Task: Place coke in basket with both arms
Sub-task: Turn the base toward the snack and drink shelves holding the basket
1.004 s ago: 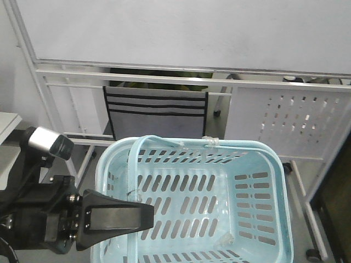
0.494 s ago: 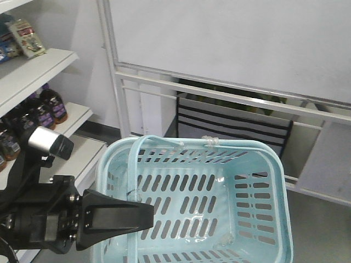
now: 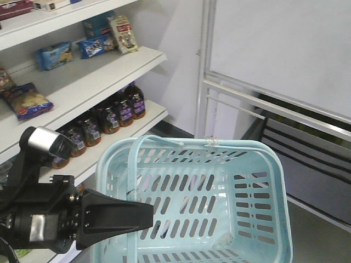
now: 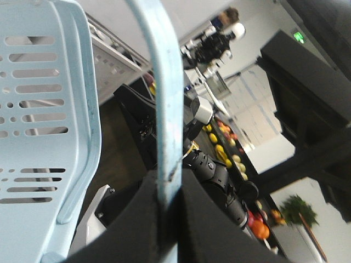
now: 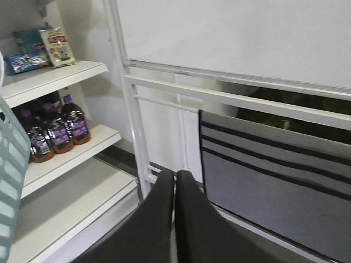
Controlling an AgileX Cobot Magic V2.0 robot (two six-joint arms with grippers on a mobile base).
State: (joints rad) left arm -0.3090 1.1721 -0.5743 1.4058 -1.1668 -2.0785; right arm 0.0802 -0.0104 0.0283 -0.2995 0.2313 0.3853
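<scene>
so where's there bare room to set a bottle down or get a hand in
The basket floor is entirely bare between its slotted walls; only the handle arcs over one side. On the snack shelf, the front strip right of the chip bag is free. The bottles crowd the shelf below.

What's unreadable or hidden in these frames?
Bottles: labels too small in front and right wrist views; coke unconfirmed.
Basket near end: cut off by the front view's bottom edge, partly behind the left pincer.
Right pincer: outside the front view; seen only from its wrist.
</scene>
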